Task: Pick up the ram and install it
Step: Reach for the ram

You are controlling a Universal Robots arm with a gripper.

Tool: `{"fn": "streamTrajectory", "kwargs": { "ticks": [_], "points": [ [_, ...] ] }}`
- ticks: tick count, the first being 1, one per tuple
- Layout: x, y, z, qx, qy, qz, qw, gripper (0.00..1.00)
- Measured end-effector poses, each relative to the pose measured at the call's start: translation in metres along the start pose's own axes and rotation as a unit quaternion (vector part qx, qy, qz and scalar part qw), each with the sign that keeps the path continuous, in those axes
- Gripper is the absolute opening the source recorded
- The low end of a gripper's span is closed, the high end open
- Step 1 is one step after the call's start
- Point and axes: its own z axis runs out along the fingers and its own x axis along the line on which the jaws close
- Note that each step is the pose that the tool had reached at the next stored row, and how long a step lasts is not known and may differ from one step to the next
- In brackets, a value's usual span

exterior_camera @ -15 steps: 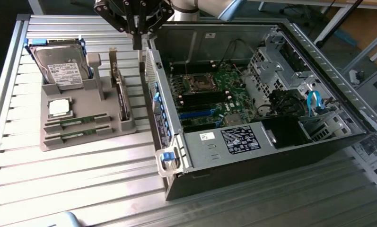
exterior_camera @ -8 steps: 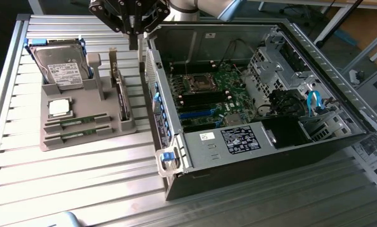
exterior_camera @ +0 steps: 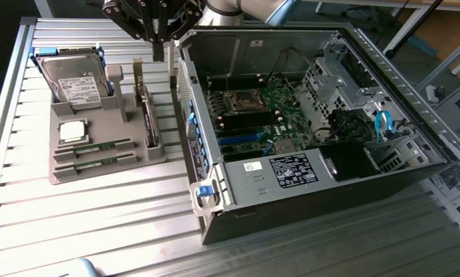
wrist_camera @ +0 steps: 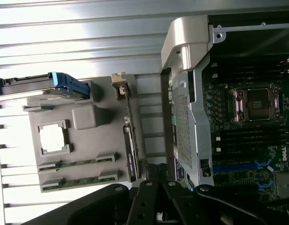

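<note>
Two ram sticks lie side by side in slots at the front of a grey holder tray (exterior_camera: 98, 179): one ram (exterior_camera: 93, 149) nearer the CPU, the other ram (exterior_camera: 91, 165) at the tray's edge. In the wrist view the same sticks are the ram (wrist_camera: 79, 164) and the second ram (wrist_camera: 79, 182). My gripper (exterior_camera: 159, 56) hangs high above the gap between the tray and the computer case, shut with nothing in it. Its black fingers (wrist_camera: 149, 185) point down beside the case wall. The open case shows the motherboard (exterior_camera: 264, 112) with dark memory slots (exterior_camera: 245, 122).
On the tray also sit a silver hard drive (exterior_camera: 75, 81), a square CPU (exterior_camera: 73, 131) and an upright expansion card (exterior_camera: 146, 115). The case's side wall (exterior_camera: 185, 98) rises right beside the tray. Ribbed metal table (exterior_camera: 98, 225) surrounds everything.
</note>
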Motion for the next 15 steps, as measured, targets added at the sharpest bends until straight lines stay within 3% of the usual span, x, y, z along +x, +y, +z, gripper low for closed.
{"fn": "streamTrajectory", "kwargs": {
  "ticks": [15],
  "points": [
    [0.011,-0.0009,-0.0001,0.0000,0.0000,0.000,1.0000,0.11]
  ]
}}
